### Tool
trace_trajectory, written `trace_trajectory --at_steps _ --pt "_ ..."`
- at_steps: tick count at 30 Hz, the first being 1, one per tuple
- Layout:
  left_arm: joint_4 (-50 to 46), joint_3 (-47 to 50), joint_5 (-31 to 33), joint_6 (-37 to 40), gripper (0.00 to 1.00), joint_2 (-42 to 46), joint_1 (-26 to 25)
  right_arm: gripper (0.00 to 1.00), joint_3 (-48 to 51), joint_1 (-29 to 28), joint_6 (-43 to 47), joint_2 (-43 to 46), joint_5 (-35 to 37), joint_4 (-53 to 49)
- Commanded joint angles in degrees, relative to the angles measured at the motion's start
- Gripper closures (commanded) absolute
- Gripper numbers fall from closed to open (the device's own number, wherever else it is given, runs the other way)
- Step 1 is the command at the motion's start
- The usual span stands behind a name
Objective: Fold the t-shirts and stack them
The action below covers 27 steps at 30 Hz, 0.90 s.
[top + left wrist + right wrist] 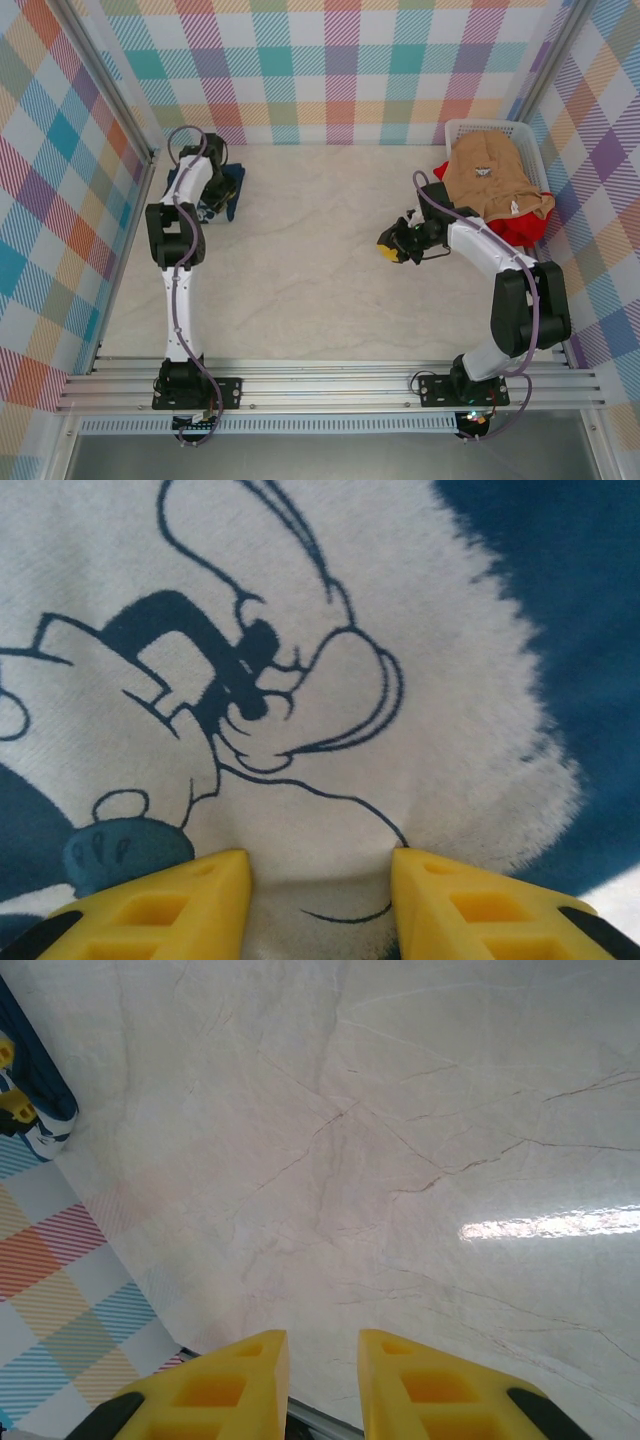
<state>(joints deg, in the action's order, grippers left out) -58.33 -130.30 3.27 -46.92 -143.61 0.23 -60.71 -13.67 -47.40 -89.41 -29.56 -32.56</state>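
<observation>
So the soft navy blue t-shirt with the white cartoon print (330, 600) sits right under the left gripper (318, 868), jaws half open straddling the print, no clear pinch, so left's way nearer than the barely-open, empty right gripper (323, 1348).

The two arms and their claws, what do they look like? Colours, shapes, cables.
The left arm and right arm have white links, black joints and black bases. A thin purplish cable loops along each. The left claw and right claw have yellow wedge-shaped fingers with recessed rectangular pockets.
</observation>
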Motion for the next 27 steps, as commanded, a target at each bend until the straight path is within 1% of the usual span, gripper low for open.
trace_trajectory --at_steps 1,3,4,7,9,12,14,16,20,27 --pt "-6.4 -0.1 7.8 -1.7 0.57 -1.0 -0.3 0.75 -0.8 0.3 0.3 0.8 -1.4 -0.7" --pt "-10.0 -3.6 11.9 -2.4 0.57 -3.5 -0.2 0.75 -1.3 0.3 0.5 0.8 -1.3 -1.2" --pt "-11.1 -5.3 12.7 -2.9 0.57 -5.1 0.2 0.75 -1.5 0.3 0.6 0.9 -1.3 -1.7" --pt "-13.6 -9.5 12.7 -5.8 0.57 -8.4 2.0 0.75 -1.7 0.3 0.7 1.5 -1.0 -2.8" --pt "-13.5 -10.1 12.7 -7.3 0.57 -9.1 3.4 0.75 -1.8 0.3 0.7 2.2 -0.7 -3.8" --pt "-10.8 -10.4 11.1 -7.1 0.57 -9.5 5.4 0.75 -2.1 0.3 0.8 3.0 -0.2 -5.3" --pt "-9.0 -11.2 10.2 -5.4 0.57 -9.8 6.3 0.75 -2.4 0.3 0.7 3.7 0.3 -6.2" --pt "-6.8 -12.5 8.0 -3.2 0.57 -10.7 7.0 0.75 -2.7 0.3 0.6 4.1 0.5 -6.8" --pt "-4.8 -15.6 3.5 1.6 0.57 -12.8 7.2 0.75 -3.2 0.3 -0.1 3.9 0.4 -6.9" --pt "-3.9 -14.8 -0.3 5.7 0.59 -12.9 5.8 0.75 -4.5 0.1 -0.8 1.8 -0.3 -5.5"
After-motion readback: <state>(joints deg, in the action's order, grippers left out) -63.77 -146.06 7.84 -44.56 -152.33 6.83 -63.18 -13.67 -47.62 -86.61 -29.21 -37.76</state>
